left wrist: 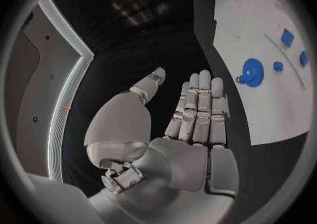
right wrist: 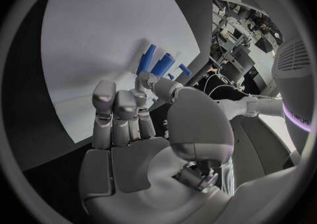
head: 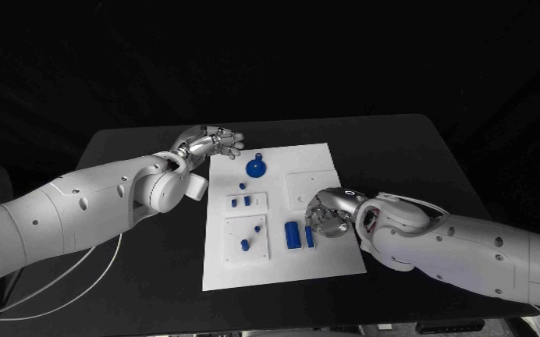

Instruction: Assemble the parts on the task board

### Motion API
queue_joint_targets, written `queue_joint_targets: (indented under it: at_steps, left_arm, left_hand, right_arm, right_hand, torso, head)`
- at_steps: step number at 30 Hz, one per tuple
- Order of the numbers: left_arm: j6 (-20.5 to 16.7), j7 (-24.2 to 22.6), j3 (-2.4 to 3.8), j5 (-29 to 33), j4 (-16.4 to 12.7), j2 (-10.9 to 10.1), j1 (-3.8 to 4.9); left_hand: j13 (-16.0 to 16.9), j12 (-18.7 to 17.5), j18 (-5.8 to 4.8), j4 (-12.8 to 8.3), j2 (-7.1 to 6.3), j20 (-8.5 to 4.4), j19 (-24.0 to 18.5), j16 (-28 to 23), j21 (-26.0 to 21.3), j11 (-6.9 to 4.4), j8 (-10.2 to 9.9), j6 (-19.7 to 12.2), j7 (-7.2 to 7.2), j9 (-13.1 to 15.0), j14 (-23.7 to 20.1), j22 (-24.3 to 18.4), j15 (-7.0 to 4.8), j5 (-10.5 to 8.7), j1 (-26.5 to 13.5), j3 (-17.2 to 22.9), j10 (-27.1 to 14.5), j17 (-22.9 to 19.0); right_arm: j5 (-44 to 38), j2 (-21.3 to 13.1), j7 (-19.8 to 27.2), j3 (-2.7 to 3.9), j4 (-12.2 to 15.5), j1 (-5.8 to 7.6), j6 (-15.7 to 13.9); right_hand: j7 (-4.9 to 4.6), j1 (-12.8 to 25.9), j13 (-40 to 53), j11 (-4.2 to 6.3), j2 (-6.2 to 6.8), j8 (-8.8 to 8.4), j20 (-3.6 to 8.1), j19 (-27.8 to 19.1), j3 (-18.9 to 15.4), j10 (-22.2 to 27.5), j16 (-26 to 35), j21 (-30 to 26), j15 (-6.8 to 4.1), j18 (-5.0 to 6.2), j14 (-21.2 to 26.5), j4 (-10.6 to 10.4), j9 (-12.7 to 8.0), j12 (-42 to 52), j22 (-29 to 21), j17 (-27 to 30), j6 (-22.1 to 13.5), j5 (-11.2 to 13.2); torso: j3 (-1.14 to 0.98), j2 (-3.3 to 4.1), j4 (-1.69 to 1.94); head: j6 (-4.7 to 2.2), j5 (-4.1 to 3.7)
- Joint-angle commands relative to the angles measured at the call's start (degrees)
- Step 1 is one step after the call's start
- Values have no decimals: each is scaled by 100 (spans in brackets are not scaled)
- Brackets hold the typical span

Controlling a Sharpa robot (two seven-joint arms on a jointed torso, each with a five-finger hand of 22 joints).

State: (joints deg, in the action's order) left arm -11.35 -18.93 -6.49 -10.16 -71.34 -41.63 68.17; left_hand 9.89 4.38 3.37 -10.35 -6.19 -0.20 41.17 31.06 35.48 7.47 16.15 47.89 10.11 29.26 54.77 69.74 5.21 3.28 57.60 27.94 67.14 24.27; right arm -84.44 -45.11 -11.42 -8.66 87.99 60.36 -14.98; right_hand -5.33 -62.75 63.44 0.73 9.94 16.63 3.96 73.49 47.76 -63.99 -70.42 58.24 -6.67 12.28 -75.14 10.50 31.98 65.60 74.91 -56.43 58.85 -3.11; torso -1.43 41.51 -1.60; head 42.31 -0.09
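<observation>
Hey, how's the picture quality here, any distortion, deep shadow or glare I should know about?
Head view: surroundings fall into black, while the task board is evenly lit, no glare. Left wrist view: fisheye bends the board's edge; left hand sharp. Right wrist view: right hand casts a soft shadow on the board beside the blue parts.

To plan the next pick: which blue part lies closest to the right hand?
The blue cylinder beside the right hand; the gear and small pegs lie farther off.
</observation>
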Motion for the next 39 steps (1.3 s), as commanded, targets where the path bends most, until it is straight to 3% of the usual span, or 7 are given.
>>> queue_joint_targets:
  at_steps: [1,14,30,36,39]
  left_arm:
    - [65,-27,4,-15,-16,8,-1]
    - [72,-12,4,-20,-14,12,-1]
    - [73,-4,4,-34,-16,12,-1]
    - [71,-5,4,-34,-6,10,-1]
    - [73,-11,4,-34,3,13,-1]
  left_hand:
    - [-6,-23,108,11,23,4,35,-20,-21,-1,-25,-38,9,-9,14,10,36,-18,-51,-22,-31,9]
    - [-7,-23,108,13,23,5,36,-25,-24,0,-30,-48,13,-11,14,13,36,-19,-52,-23,-34,15]
    - [-8,-24,109,10,25,4,36,-31,-28,1,-33,-55,16,-14,14,16,36,-19,-46,-21,-36,21]
    - [-8,-24,109,10,26,5,36,-33,-30,1,-33,-56,16,-14,14,17,37,-19,-45,-21,-36,24]
    - [-9,-24,109,10,27,5,37,-34,-31,2,-33,-57,17,-14,15,18,37,-19,-45,-21,-37,25]
  right_arm:
    - [-92,32,31,-22,-23,-57,176]
    - [-140,145,-101,-22,-99,-134,-3]
    - [-262,199,-286,-22,-164,-183,-94]
    - [-223,173,-209,-22,-170,-184,-360]
    - [-27,141,-38,-21,-174,-184,-598]
  right_hand:
    - [1,36,-4,29,-39,23,-49,4,5,-6,21,32,-35,272,2,-19,-9,19,68,-10,65,31]
    - [21,103,1,47,-56,53,-50,8,-24,-12,17,41,-50,272,1,-12,-5,30,73,-17,128,31]
    - [60,313,4,85,43,87,-59,34,-174,-44,11,54,-81,272,-11,-133,-8,42,69,-22,207,31]
    - [64,310,4,88,63,86,-56,35,-179,-46,11,54,-84,272,-12,-135,-10,42,68,-22,209,30]
    - [63,317,1,89,140,78,-52,39,-185,-47,15,51,-88,272,-12,-161,-18,35,64,-21,201,30]
  torso:
    - [2,1,-2]
    - [0,1,-2]
    - [0,-1,-2]
    - [0,-2,-5]
    - [2,-4,-4]
  head:
    - [12,-3]
    - [35,9]
    - [59,16]
    - [54,22]
    - [49,25]
